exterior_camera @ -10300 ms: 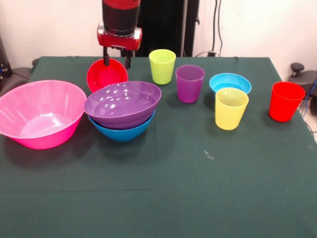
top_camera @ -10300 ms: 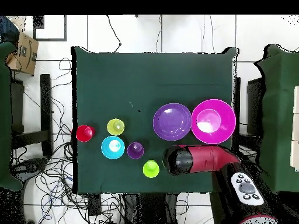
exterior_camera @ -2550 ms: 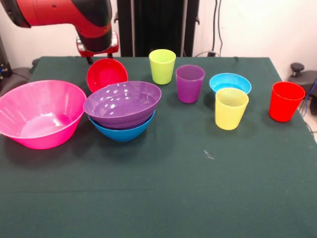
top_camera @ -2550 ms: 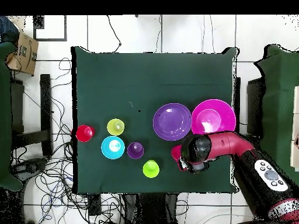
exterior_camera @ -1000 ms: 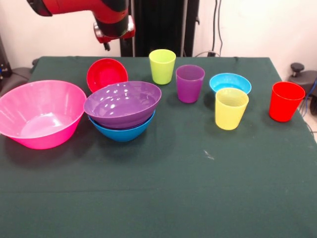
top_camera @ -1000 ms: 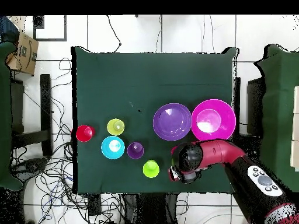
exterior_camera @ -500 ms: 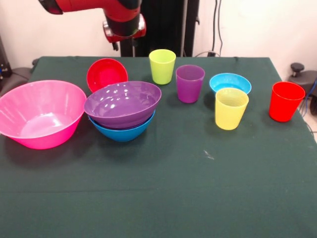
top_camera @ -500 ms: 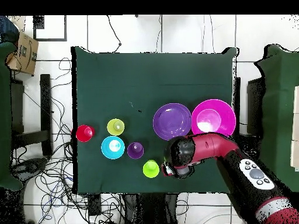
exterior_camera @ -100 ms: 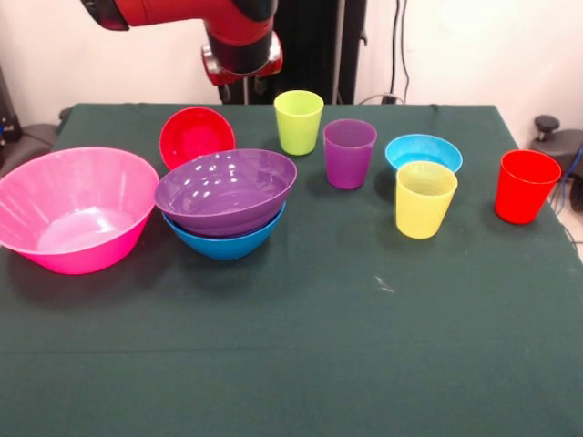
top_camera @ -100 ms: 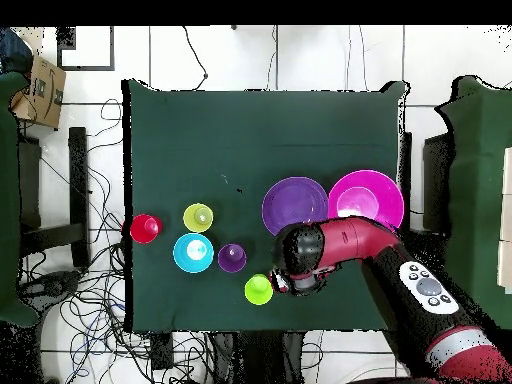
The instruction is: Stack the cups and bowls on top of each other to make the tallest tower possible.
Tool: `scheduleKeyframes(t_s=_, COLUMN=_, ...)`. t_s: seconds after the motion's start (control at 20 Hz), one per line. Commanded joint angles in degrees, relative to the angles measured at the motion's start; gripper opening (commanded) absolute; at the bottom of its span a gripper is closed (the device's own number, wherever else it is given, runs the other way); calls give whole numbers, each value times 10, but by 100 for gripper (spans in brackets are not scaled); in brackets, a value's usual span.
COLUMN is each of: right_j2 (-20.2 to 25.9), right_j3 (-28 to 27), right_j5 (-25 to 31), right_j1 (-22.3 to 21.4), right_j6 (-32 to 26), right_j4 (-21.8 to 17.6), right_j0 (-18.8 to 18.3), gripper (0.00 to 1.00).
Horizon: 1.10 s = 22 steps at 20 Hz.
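The tower is a large purple bowl (exterior_camera @ -100 ms: 226, 189) (top_camera @ -100 ms: 295, 205) nested in a medium blue bowl (exterior_camera @ -100 ms: 225, 238). A very large pink bowl (exterior_camera @ -100 ms: 77, 209) (top_camera @ -100 ms: 366, 198) sits to its left in the front view. A small red bowl (exterior_camera @ -100 ms: 197, 137) leans tilted behind them. To the right stand the lime cup (exterior_camera @ -100 ms: 299, 121) (top_camera @ -100 ms: 259, 290), purple cup (exterior_camera @ -100 ms: 350, 153) (top_camera @ -100 ms: 232, 258), light blue bowl (exterior_camera @ -100 ms: 424, 151) (top_camera @ -100 ms: 193, 253), yellow cup (exterior_camera @ -100 ms: 425, 198) (top_camera @ -100 ms: 198, 217) and red cup (exterior_camera @ -100 ms: 526, 186) (top_camera @ -100 ms: 146, 228). My gripper (exterior_camera @ -100 ms: 234, 89) hangs above the table's far edge, between the red bowl and the lime cup, holding nothing.
A dark green cloth covers the table (exterior_camera @ -100 ms: 301, 364). In the overhead view my arm (top_camera @ -100 ms: 340, 245) hides the red bowl and the pink bowl's near rim. Cables and a cardboard box (top_camera @ -100 ms: 40, 90) lie on the floor around the table.
My arm has risen from the small red bowl, then moved toward the lime cup. No cup or bowl has moved.
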Motion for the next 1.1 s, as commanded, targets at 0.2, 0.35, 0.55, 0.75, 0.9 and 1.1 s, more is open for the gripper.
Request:
scheduleKeyframes(t_s=0.2, right_j2=6, right_j3=-87, right_j5=81, right_j1=0, right_j6=-41, right_j4=34, right_j0=35, gripper=100)
scheduleKeyframes(t_s=0.35, right_j2=8, right_j3=-87, right_j5=102, right_j1=-18, right_j6=-37, right_j4=49, right_j0=39, gripper=100)
scheduleKeyframes(t_s=0.55, right_j2=11, right_j3=-102, right_j5=121, right_j1=-23, right_j6=-42, right_j4=58, right_j0=43, gripper=100)
scheduleKeyframes(t_s=0.75, right_j2=12, right_j3=-114, right_j5=137, right_j1=-29, right_j6=-52, right_j4=59, right_j0=41, gripper=100)
scheduleKeyframes(t_s=0.9, right_j2=15, right_j3=-118, right_j5=147, right_j1=-33, right_j6=-55, right_j4=65, right_j0=40, gripper=100)
scheduleKeyframes(t_s=1.1, right_j2=14, right_j3=-136, right_j5=152, right_j1=-29, right_j6=-63, right_j4=54, right_j0=42, gripper=100)
